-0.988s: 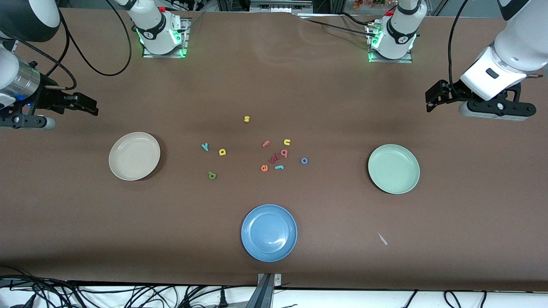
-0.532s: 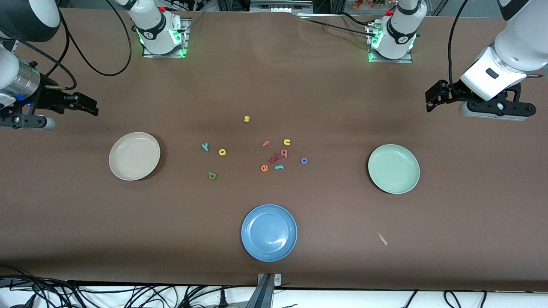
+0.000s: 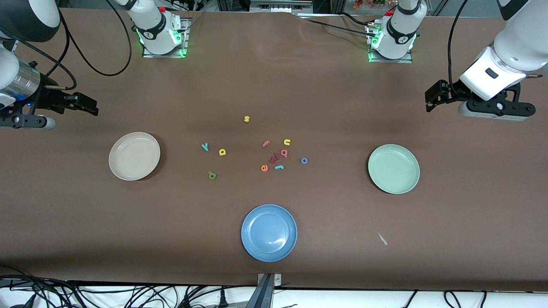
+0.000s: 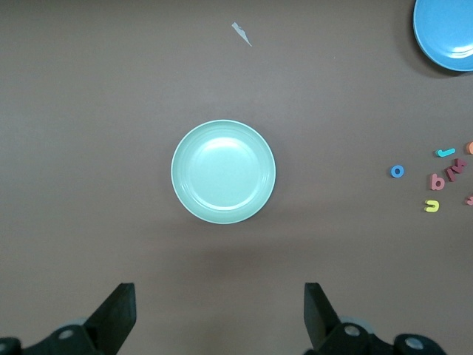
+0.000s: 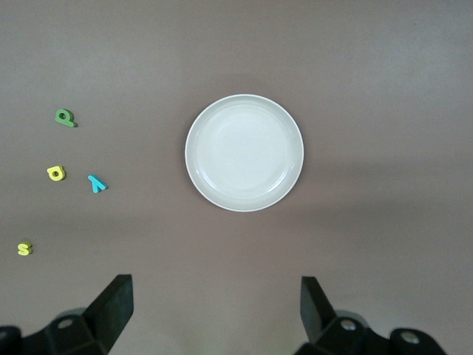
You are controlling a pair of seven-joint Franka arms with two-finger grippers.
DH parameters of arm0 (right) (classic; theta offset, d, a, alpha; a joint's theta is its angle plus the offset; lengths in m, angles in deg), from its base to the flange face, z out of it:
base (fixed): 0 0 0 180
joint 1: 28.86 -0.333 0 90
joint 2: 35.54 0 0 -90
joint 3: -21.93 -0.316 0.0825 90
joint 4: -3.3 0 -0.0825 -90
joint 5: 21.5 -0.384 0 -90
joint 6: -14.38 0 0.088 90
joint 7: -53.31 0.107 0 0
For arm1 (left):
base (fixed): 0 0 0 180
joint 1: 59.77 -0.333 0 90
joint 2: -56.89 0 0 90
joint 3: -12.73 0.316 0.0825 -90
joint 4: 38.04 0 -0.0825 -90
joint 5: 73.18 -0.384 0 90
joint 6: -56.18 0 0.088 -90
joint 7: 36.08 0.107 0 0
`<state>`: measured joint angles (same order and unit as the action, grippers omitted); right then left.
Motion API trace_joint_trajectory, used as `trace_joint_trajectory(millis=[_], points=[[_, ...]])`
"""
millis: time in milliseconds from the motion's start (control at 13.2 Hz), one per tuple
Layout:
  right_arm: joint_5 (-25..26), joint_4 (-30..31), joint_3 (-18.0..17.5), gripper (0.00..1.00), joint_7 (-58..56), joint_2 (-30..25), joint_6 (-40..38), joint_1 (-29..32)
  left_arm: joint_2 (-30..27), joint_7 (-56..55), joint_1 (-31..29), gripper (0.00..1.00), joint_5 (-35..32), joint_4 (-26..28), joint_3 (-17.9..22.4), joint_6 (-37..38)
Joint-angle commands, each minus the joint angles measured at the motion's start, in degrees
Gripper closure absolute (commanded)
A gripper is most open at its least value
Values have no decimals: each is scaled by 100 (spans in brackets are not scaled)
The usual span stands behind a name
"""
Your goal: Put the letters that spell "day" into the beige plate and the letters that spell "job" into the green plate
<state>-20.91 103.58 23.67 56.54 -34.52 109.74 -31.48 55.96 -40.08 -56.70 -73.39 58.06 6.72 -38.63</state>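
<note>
Green plate (image 4: 191,194), beige plate (image 5: 201,177), both hands' fingertips seemingly cropped

beige plate (image 3: 134,155) and green plate (image 3: 394,168) empty, well apart; teal y (image 3: 205,146), yellow letter (image 3: 222,152), olive letter (image 3: 212,175), pink b (image 3: 284,153), teal j (image 3: 279,167), blue o (image 3: 304,160) flat between them.

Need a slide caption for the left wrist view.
Open left gripper above the round pale mint-green plate, foam letters alongside.

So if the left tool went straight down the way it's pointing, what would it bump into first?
Probably bare table. The open left tool hangs beside the green plate, though depth is hard to judge.
</note>
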Motion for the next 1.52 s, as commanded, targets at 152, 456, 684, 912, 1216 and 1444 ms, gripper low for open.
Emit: trace_joint_trajectory(millis=[152, 456, 684, 912, 1216, 1444], points=[[-95, -87, 2, 0, -15, -6, -106, 16, 67, -22, 18, 0, -58, -170, -23, 120], [-95, -87, 2, 0, -15, -6, -106, 7, 67, 5, 18, 0, -58, -170, -23, 120], [-95, -87, 2, 0, 2, -6, -106, 7, 67, 5, 18, 0, -58, -170, -23, 120], [-95, -87, 2, 0, 3, -6, -106, 7, 67, 5, 18, 0, -58, -170, -23, 138], [-95, -87, 2, 0, 3, -6, -106, 7, 67, 13, 9, 0, -58, -170, -23, 243], [-95, -87, 2, 0, 3, -6, -106, 7, 67, 22, 18, 0, -58, -170, -23, 261]])
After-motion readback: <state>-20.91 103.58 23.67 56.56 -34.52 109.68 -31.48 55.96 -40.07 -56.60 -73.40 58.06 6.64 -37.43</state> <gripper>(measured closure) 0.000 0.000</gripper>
